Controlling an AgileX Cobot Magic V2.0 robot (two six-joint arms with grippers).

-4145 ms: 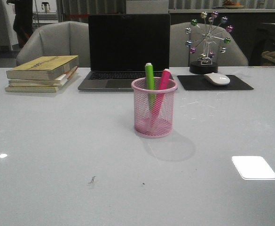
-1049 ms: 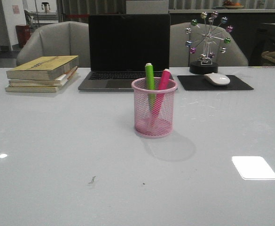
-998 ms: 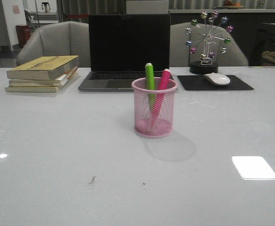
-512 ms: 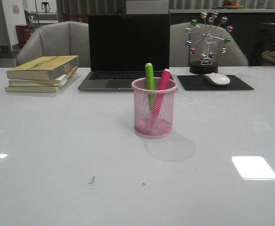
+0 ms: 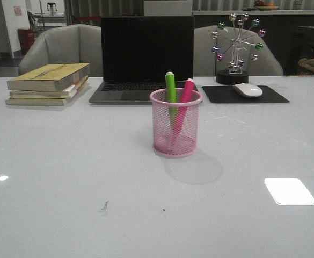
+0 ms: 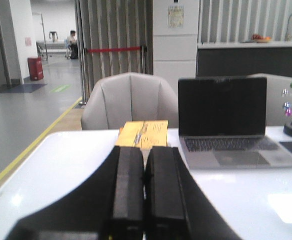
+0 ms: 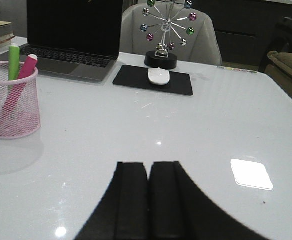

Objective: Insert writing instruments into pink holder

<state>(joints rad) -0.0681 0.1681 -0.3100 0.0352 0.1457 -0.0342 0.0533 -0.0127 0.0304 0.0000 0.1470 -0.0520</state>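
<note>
Standing upright on the glossy white table [image 5: 65, 177], the round pink wire-mesh holder [image 5: 176, 122] carries both writing instruments inside it: the thick bright green highlighter marker [image 5: 170, 88] and the hot pink highlighter marker [image 5: 186, 91], their capped tops rising above the rolled rim. The green one stands nearly straight, while the pink one leans so that its top tips away from the green one, and lower down in the mesh the two bodies come close together. The right gripper [image 7: 148, 197], seen from its own wrist camera, has its two black fingers pressed together with nothing between them, and it hangs over bare tabletop; the holder sits well apart from it, ahead and off to its left side, with the markers plain to see above the rim. Straight ahead of this gripper, farther off, lie a white computer mouse [image 7: 159, 76] on a black rectangular mouse pad [image 7: 152, 80], and behind them a small ferris-wheel ornament with coloured balls [image 7: 164, 30]. The left gripper [image 6: 146, 192] likewise has its black fingers closed flat against each other, holding nothing. Beyond it sits a stack of yellow-covered books [image 6: 143, 134], and ahead to its right an open grey laptop with a dark screen [image 6: 223, 122]; the holder does not appear in that wrist view.
</note>
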